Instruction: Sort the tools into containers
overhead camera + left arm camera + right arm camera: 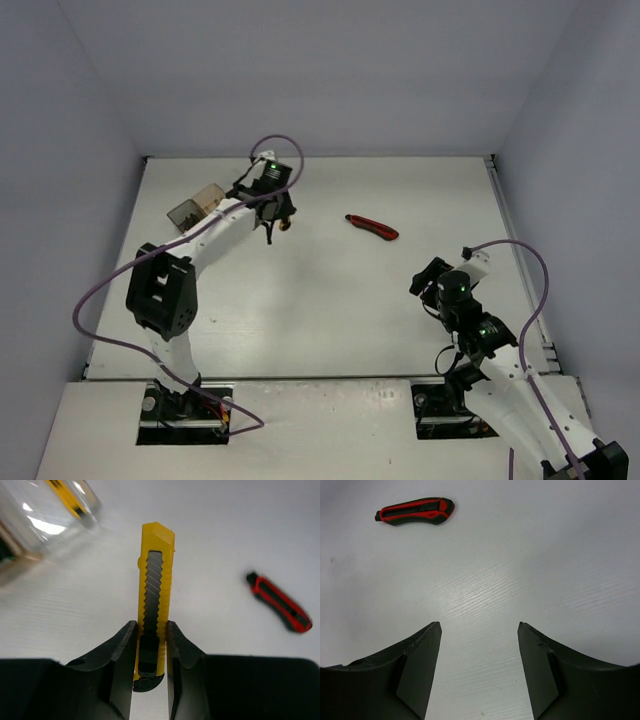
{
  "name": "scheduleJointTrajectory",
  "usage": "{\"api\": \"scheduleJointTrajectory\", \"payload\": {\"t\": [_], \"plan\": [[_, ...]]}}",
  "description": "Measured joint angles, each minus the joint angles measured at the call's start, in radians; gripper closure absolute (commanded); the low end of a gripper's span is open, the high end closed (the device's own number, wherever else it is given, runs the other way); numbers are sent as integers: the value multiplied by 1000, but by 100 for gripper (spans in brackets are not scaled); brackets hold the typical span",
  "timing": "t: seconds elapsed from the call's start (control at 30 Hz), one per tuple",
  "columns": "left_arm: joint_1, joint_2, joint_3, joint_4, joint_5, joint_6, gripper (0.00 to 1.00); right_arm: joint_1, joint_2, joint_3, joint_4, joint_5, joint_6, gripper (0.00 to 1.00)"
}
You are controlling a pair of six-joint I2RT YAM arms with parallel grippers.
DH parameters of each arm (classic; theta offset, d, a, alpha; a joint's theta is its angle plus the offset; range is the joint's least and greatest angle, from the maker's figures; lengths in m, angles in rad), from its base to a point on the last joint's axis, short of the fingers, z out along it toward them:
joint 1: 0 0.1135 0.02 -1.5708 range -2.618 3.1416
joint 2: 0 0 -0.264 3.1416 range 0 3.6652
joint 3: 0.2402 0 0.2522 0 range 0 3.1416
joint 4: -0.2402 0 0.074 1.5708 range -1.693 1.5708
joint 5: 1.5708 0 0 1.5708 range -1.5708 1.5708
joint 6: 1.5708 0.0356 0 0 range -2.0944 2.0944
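Note:
My left gripper (151, 630) is shut on the yellow utility knife (156, 580), gripping its black slider end; the knife's tip points away from the fingers over the table. In the top view that gripper (272, 232) sits at the back left, just right of the containers (197, 208). A clear container (50, 515) with a yellow tool (67, 499) inside shows at the upper left of the left wrist view. The red-black utility knife (372, 227) (279, 608) (416, 511) lies flat on the table, apart from both grippers. My right gripper (479, 630) (428, 282) stands open over bare table.
Grey walls close the white table (330, 300) on three sides. Purple cables (100, 290) loop over both arms. A raised edge (510, 250) runs along the table's right side.

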Motion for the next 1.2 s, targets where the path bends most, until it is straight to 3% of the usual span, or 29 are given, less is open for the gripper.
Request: {"api": "scheduleJointTrajectory", "payload": {"t": [0.2, 0.5, 0.93, 1.2], "plan": [[182, 60, 106, 14, 44, -116, 94, 0, 43, 0, 18, -25, -24, 41], [253, 231, 199, 40, 94, -253, 91, 0, 70, 0, 38, -65, -52, 40], [311, 257, 183, 77, 115, -295, 48, -1, 198, 19, 55, -98, -96, 39], [312, 225, 130, 96, 140, -270, 41, -5, 341, 174, 56, -138, -208, 34]]}}
